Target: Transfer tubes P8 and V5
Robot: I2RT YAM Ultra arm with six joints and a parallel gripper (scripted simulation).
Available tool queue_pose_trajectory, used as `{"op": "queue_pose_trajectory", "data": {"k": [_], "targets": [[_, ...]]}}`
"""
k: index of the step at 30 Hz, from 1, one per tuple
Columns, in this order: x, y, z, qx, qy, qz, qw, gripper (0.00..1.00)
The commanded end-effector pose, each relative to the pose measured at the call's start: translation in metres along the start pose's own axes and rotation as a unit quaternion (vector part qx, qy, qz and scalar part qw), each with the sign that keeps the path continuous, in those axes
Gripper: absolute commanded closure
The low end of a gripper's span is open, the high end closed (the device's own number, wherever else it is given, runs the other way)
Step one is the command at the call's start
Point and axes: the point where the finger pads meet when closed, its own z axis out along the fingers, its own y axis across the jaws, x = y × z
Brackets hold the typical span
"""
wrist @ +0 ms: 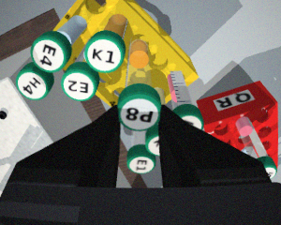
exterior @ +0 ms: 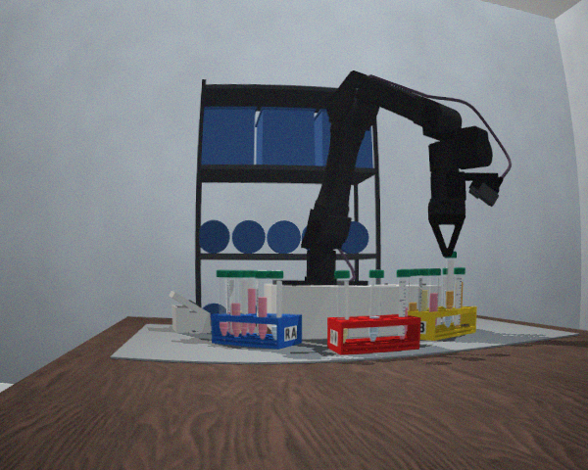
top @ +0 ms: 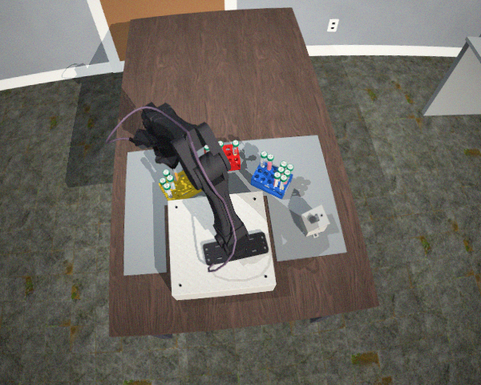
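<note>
My gripper (exterior: 448, 254) (wrist: 139, 114) is shut on tube P8 (exterior: 450, 266) (wrist: 138, 118) by its green cap. P8 is upright over yellow rack RB (top: 191, 191) (exterior: 462, 332) (wrist: 189, 76). Its lower end reaches down into the rack, and its cap stands higher than the neighbouring caps in the exterior view. The well under it cannot be told for sure. Blue rack RA (top: 264, 186) (exterior: 251, 344) holds several green-capped tubes; V5 cannot be read there. Red rack QR (top: 234, 167) (exterior: 375, 350) (wrist: 264, 92) stands between RA and RB.
Caps E4 (wrist: 50, 52), K1 (wrist: 104, 54), E2 (wrist: 80, 85), H4 (wrist: 34, 84) and E1 (wrist: 140, 162) stand close around P8. QR holds tubes too. The white button box (top: 309, 227) (exterior: 184, 318) sits beyond RA, beside the white arm base (top: 216, 285).
</note>
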Motion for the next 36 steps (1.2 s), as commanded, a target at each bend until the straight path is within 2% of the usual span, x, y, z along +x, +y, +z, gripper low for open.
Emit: {"op": "queue_pose_trajectory", "data": {"k": [1, 4, 9, 10, 14, 31, 36], "targets": [[0.003, 0.0, 0.009, -0.004, 0.004, 0.0, 1.0, 1.0], [-0.001, -0.004, 0.007, 0.001, -0.002, 0.0, 1.0, 1.0], [0.004, 0.0, 0.011, -0.003, 0.003, 0.001, 1.0, 1.0], [-0.005, -0.008, 0.002, 0.008, -0.009, 0.0, 1.0, 1.0], [0.004, 0.0, 0.015, -0.005, 0.006, 0.001, 1.0, 1.0], [0.002, -0.002, 0.019, 0.0, 0.0, 0.001, 1.0, 1.0], [0.005, 0.001, 0.025, -0.005, 0.006, 0.001, 1.0, 1.0]]}}
